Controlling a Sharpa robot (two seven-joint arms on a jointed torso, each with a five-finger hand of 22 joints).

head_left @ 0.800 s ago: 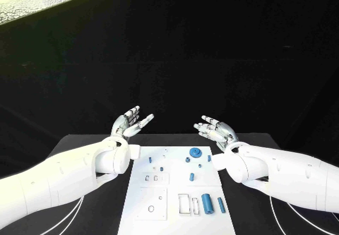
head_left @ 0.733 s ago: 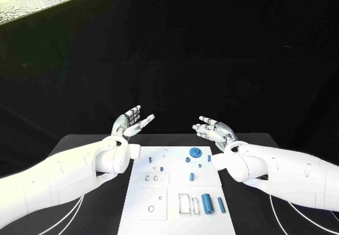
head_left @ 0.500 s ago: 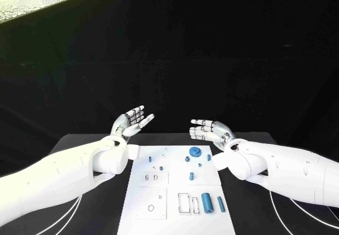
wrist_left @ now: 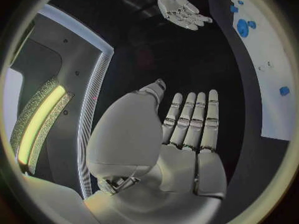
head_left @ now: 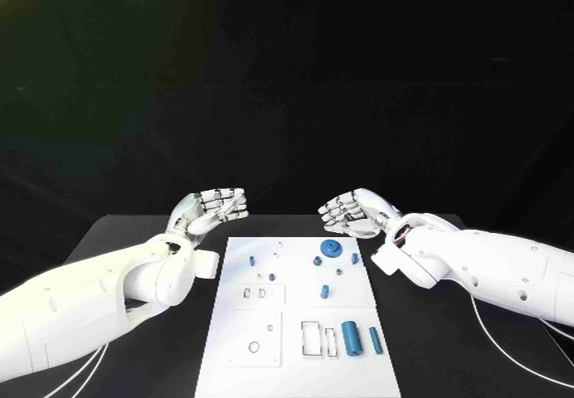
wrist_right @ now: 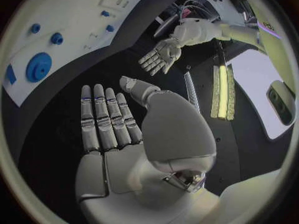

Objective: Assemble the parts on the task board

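- The task board (head_left: 299, 332), a long white plate, lies flat in the middle of the black desk (head_left: 119, 240), its long axis running from the robot out toward the far edge of the desk.
- On the board's near end a thick blue cylinder (head_left: 351, 335) and a thinner blue rod (head_left: 373, 339) lie side by side, both lengthwise along the board.
- Just beside the cylinder, two narrow rectangular slots (head_left: 311, 338) are cut in the board; whether anything sits in them I cannot tell.
- At the board's far end a round blue disc (head_left: 330, 246) lies flat, with small blue pegs (head_left: 323, 290) scattered between it and the cylinder.
- The left robot hand (head_left: 216, 207) hovers past the board's far left corner, holding nothing; the wrist view shows its fingers (wrist_left: 193, 117) straight and close together.
- The right robot hand (head_left: 353, 211) hovers just beyond the disc, also empty, fingers (wrist_right: 102, 117) stretched out flat.
- Against the earlier frames both hands have swung their fingers inward; the right one has drifted nearer the disc. The parts lie as they did.
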